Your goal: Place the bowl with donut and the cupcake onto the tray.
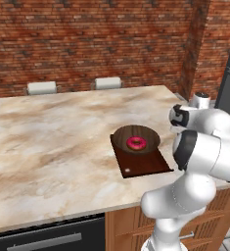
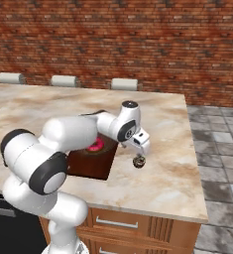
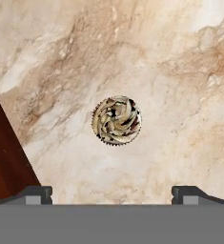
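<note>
Bare counter (image 3: 180,71) rings the cupcake (image 3: 116,120); the tray (image 3: 4,157) edge lies near one side

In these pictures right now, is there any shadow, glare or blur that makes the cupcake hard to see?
Hand view: the cupcake is sharp, evenly lit, no glare, hardly any shadow. Right base view: it is small under the gripper, details unclear. Left base view: the tray and donut look soft but readable.
</note>
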### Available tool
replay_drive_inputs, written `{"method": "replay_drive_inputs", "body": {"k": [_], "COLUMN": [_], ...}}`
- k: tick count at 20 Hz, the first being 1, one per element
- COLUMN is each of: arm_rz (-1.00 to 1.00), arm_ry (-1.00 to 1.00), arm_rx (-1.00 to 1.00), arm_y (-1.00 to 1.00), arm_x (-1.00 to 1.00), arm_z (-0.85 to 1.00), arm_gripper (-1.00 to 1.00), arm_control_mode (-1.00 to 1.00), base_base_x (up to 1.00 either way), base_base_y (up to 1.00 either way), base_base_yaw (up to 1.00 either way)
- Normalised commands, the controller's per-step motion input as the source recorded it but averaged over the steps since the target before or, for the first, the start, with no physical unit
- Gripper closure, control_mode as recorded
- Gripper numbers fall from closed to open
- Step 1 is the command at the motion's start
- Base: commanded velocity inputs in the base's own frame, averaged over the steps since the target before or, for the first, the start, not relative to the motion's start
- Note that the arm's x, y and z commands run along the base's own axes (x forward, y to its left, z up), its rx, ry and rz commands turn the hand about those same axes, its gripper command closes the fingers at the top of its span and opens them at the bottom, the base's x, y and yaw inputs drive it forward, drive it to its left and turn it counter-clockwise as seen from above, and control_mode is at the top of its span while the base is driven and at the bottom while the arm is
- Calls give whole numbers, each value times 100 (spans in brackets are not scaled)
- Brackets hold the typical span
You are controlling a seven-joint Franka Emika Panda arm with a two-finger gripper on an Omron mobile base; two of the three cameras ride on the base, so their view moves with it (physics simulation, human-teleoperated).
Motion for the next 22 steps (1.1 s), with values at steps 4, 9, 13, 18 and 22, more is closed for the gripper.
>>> {"method": "replay_drive_inputs", "body": {"k": [4, 9, 13, 18, 22], "arm_rz": [13, 12, 12, 5, 2], "arm_ry": [8, 0, 0, 1, 1], "arm_rx": [0, 1, 1, 0, 0], "arm_y": [-37, -26, -13, 0, 0], "arm_x": [0, 6, 24, 26, 22], "arm_z": [-14, -27, -13, -3, -8], "arm_gripper": [-100, -100, -100, -100, -100], "arm_control_mode": [-100, -100, -100, -100, -100], "base_base_x": [0, 0, 0, 0, 0], "base_base_y": [0, 0, 0, 0, 0], "base_base_yaw": [0, 0, 0, 0, 0]}}
